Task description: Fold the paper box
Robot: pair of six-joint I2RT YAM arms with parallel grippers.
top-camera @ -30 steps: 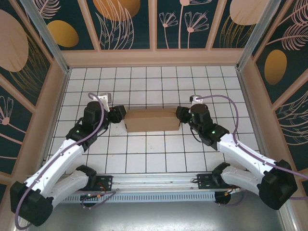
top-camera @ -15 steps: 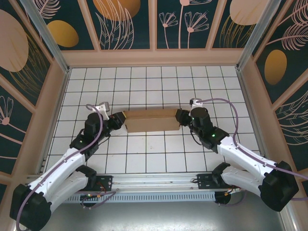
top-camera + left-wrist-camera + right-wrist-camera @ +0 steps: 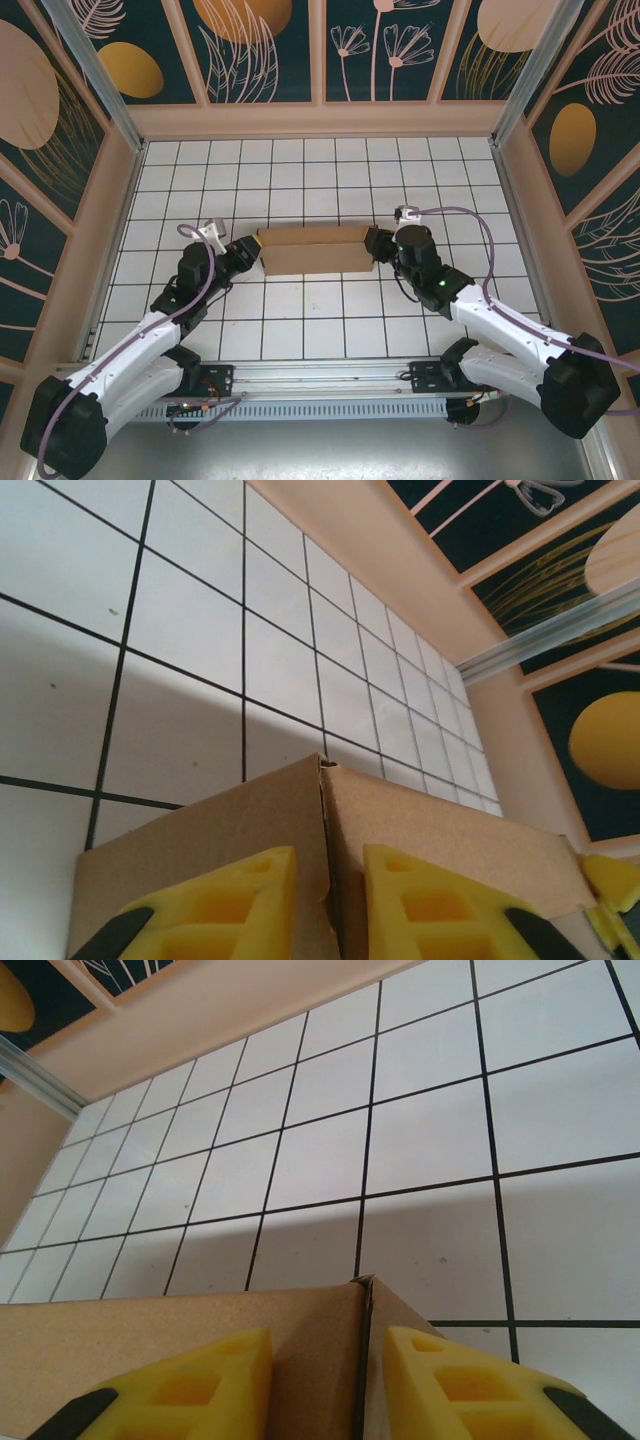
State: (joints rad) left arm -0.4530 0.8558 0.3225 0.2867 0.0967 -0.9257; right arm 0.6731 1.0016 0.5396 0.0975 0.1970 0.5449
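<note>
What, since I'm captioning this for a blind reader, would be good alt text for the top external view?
A brown paper box sits midway on a white tiled table, the left pincer at its left end and the right pincer at its right end. Dark floral panels wall the table on three sides.

Bright even light, soft shadows, imgs sharp

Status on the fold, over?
At the paper box ends, left gripper and right gripper straddle cardboard; grip unconfirmed. Box centred, walls up. No obstruction seen.
</note>
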